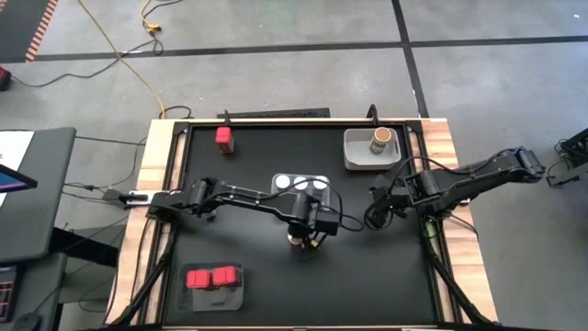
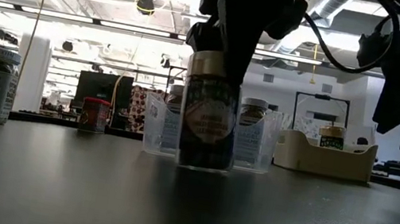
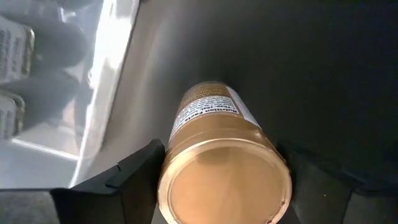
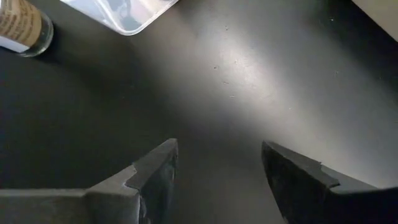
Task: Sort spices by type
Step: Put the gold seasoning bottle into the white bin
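Observation:
A tan-brown jar with a gold lid (image 3: 224, 180) stands on the black table, just near of the clear tray (image 1: 301, 184) that holds white-lidded jars. My left gripper (image 1: 308, 234) is above it, shut on its top; it also shows in the low view (image 2: 209, 121). Another tan-brown jar (image 1: 379, 140) stands in the grey tray (image 1: 354, 156) at the far right. One red box (image 1: 223, 138) stands alone at the far left. Two red boxes (image 1: 211, 278) lie in a clear tray near the front left. My right gripper (image 4: 217, 168) is open and empty, right of the table's middle. My left gripper pinches the tan-brown jar at its gold lid's rim (image 3: 163, 168), one finger (image 3: 134, 177) on each side. The fingers come from above, pointing down. The jar is upright, and its base (image 2: 202, 165) looks to be on the table.
The clear tray of white-lidded jars (image 2: 249, 132) stands right behind the held jar. The grey tray (image 2: 326, 156) is at the back right. My right arm (image 1: 459, 179) reaches in from the right edge. Bare table lies in front of the jar and toward the near right.

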### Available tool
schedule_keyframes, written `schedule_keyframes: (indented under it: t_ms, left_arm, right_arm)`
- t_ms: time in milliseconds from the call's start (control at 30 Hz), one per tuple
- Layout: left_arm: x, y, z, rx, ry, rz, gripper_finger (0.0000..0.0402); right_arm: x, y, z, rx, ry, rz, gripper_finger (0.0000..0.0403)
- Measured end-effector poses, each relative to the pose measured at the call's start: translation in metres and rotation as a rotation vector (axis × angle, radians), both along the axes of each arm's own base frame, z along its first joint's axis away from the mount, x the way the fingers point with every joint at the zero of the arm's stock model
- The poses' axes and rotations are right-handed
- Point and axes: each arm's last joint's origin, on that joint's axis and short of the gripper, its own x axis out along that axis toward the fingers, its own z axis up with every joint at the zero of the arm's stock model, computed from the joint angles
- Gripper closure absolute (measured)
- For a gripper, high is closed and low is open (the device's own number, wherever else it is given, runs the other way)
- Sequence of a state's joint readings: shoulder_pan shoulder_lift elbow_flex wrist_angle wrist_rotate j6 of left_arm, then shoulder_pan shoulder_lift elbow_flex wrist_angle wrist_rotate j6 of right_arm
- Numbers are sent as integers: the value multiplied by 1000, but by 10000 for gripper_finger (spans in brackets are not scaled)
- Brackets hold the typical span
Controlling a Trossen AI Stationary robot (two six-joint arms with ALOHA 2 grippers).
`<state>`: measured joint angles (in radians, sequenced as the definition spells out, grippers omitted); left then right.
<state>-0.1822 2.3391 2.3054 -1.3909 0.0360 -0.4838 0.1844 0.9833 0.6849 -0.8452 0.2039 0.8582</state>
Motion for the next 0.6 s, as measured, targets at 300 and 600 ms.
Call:
schedule_keyframes:
  t_ms: [300, 600]
  left_arm:
    - [4, -2, 0, -74, -19, 110, 101]
    - [7, 0, 0, -85, -42, 167, 40]
  right_arm:
    - [0, 0, 0, -24, 6, 48, 143]
    - [2, 3, 1, -50, -17, 126, 143]
